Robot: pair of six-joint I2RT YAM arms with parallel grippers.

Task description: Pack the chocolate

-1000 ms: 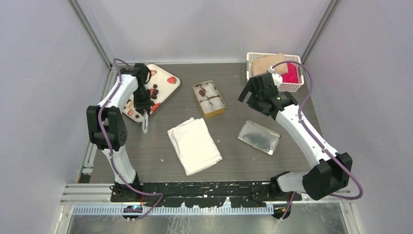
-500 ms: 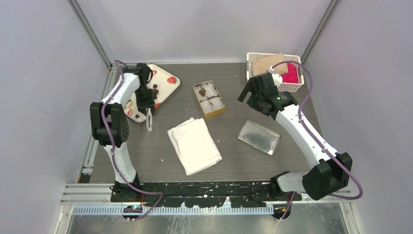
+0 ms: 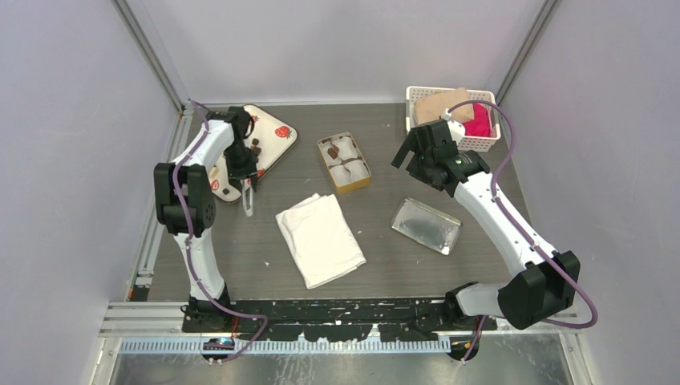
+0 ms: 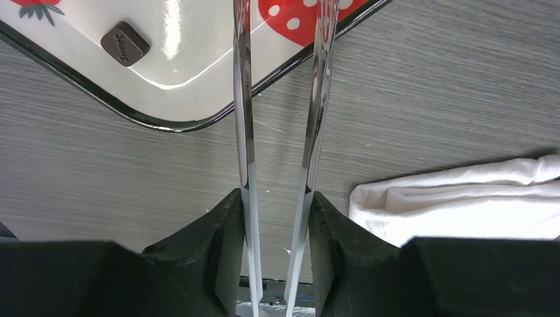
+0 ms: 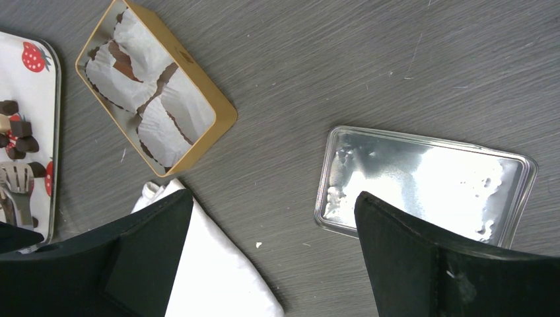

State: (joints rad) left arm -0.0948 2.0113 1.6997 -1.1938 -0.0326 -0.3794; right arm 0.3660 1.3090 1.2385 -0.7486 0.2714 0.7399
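A folded white cloth (image 3: 321,239) lies nearest on the bench (image 3: 401,265). The right end effector (image 5: 272,198) hangs released above a silver lid (image 5: 422,181). The left end effector (image 4: 276,198) is opening around metal tongs (image 4: 242,99) (blades crossing the tray's edge). The chocolate (image 4: 124,43) sits on the strawberry tray (image 4: 185,79), and one dark piece lies in the gold tin (image 5: 198,144).

Shiny metal tongs (image 4: 243,99), glossy tray (image 4: 178,59), prob. plastic

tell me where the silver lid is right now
In the top view the silver lid lies flat on the right half of the table, right of the white cloth and nearer the front edge than the gold tin.
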